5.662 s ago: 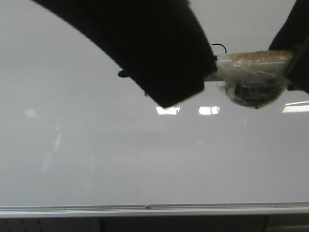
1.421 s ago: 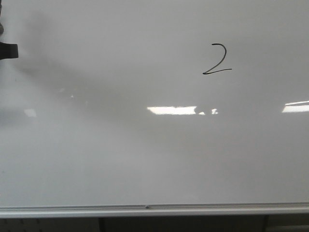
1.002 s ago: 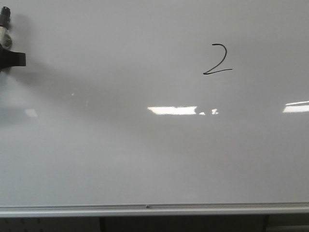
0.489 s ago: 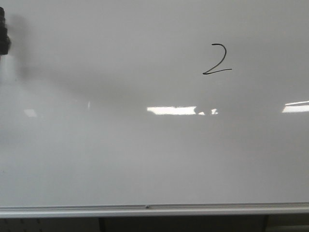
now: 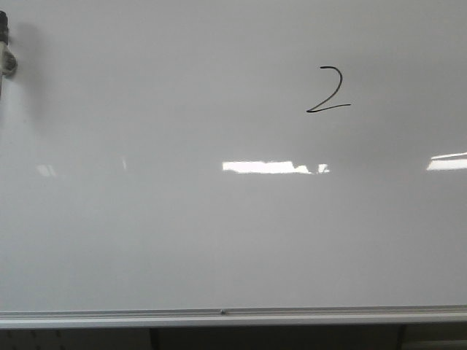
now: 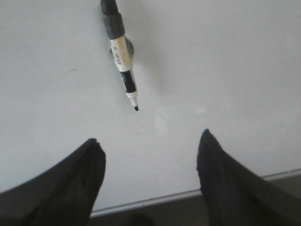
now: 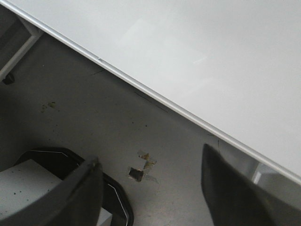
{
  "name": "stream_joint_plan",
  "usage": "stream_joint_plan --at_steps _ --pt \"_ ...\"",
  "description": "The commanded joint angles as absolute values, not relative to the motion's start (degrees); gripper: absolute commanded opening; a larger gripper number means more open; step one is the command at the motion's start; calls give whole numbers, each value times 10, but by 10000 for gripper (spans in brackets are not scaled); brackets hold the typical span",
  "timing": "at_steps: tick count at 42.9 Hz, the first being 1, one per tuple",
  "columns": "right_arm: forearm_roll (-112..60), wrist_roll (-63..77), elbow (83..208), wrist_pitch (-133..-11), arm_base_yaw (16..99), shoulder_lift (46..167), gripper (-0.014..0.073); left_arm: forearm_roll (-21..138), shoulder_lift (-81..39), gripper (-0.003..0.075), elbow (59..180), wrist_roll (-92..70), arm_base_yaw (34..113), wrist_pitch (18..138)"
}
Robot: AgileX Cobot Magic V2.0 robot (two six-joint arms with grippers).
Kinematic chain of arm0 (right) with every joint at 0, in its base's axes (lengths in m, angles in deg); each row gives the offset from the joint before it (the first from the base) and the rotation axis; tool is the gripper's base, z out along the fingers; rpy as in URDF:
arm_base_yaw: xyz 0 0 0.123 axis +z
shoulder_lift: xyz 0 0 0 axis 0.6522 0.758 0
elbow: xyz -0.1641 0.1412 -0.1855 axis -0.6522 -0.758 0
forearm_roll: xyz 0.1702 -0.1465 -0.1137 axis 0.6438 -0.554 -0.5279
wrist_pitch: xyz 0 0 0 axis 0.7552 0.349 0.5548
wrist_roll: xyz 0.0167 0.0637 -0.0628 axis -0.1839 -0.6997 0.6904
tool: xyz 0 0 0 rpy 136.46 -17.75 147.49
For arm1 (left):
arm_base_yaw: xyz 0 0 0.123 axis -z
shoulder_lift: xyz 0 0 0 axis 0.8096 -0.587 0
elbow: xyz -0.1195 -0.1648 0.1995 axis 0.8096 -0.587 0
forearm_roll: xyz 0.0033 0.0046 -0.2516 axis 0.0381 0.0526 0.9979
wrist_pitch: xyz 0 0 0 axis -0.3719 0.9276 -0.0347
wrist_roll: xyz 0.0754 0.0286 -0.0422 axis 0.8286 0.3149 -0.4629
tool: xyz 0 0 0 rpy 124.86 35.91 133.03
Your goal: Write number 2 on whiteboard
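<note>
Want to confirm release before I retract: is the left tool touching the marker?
Apart. In the left wrist view the left tool is open and empty, with bare whiteboard showing between its fingertips and the marker.

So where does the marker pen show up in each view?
Front view: marker pen at the far left edge, mostly cut off.
Left wrist view: whole pen lying uncapped on the whiteboard, beyond the open left pincer.
Right wrist view: not in it.
Shared landmark: the whiteboard's silver frame edge.
</note>
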State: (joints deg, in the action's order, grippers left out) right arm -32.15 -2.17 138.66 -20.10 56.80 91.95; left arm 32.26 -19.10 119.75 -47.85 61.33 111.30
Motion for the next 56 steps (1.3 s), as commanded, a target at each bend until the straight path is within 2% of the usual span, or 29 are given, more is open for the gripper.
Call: stream_joint_plan --at_steps 1,7,22,27,32,40,45,50,56 --pt "-352 -82 1403 -209 564 917 435 323 -154 428 1227 -489 614 1155" --pt "-383 -134 1403 -194 564 904 413 323 -94 428 1222 -499 614 1209" --pt "-387 -143 1373 -258 564 817 413 323 10 427 1186 -499 614 1221" --pt "-391 -142 1373 -261 564 813 406 323 10 386 1185 -499 614 1221" --pt "-391 -133 1373 -261 564 813 306 323 10 293 1185 -499 614 1219" --pt "-391 -130 1373 -261 564 813 48 323 10 121 1185 -499 614 1217" --pt "-391 -128 1373 -261 564 813 -59 323 10 38 1178 -499 614 1216" --pt "-391 -128 1373 -261 564 813 -69 323 10 -21 1169 -499 614 1208" --pt "-391 -128 1373 -272 564 813 -69 323 10 -20 1169 -499 614 1204"
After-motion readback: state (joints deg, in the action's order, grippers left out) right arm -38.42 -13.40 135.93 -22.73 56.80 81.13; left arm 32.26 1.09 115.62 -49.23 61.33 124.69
